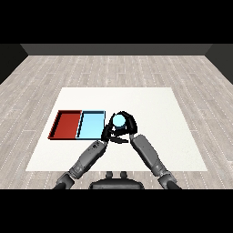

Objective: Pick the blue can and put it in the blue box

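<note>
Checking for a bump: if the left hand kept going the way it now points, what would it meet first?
Probably the blue can, held in the right hand. The left hand points up and right, close beside it; the light blue tray lies to its left. Depth is unclear.

we find no readable text, labels or numbers anywhere. the blue can (119, 120) and both trays carry no markings.

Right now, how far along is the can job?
Done: the right robot hand is curled round the blue can, which sits just right of the blue tray. In hand: carrying the can, with the left robot hand close beside it; I can't tell whether the can is off the table. Left: move it over the blue tray, not the red tray, and let go.
</note>
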Tool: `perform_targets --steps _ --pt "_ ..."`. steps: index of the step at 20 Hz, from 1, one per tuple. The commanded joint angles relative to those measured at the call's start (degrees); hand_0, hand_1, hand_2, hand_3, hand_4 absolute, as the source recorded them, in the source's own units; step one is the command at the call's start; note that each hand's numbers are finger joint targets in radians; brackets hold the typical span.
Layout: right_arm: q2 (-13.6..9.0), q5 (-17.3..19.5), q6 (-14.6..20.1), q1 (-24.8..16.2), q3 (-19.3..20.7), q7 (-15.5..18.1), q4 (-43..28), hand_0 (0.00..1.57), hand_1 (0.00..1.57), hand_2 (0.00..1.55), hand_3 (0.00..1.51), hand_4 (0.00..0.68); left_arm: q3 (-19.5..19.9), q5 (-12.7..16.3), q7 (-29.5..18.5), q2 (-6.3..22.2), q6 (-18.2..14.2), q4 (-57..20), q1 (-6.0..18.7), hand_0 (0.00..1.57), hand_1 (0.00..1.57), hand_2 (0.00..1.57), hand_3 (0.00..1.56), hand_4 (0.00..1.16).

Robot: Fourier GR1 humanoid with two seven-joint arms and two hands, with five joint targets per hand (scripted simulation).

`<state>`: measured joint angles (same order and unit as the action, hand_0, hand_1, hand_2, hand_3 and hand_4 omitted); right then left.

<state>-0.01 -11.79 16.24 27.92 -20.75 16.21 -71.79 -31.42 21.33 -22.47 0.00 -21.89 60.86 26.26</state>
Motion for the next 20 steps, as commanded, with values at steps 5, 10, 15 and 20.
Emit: perform_targets --steps 5,10,15,20 --pt "0.00 -1.87 1.44 0.97 -2.30 1.40 1.36 1.43 1.43 1.46 1.38 0.546 -3.84 3.74 -0.73 0.01 -2.32 -1.76 2.05 0.00 0.00 0.00 0.00 0.00" --pt "-0.01 -2.37 1.56 -1.54 -4.31 -0.42 -1.77 1.44 1.44 1.46 1.37 0.518 0.22 -0.91 0.31 0.58 -0.78 -0.01 0.97 0.00 0.00 0.00 0.00 0.00" --pt "-0.01 0.01 2.86 1.74 -4.62 -1.13 -0.71 1.44 1.44 1.45 1.35 0.521 -4.87 4.31 -1.84 0.04 -3.80 -4.85 4.29 0.00 0.00 0.00 0.00 0.00" --pt "-0.02 -3.94 7.04 2.04 -9.52 -1.01 -1.17 1.44 1.44 1.45 1.36 0.483 -2.38 4.23 0.87 0.05 -1.93 -4.43 7.66 0.00 0.00 0.00 0.00 0.00"
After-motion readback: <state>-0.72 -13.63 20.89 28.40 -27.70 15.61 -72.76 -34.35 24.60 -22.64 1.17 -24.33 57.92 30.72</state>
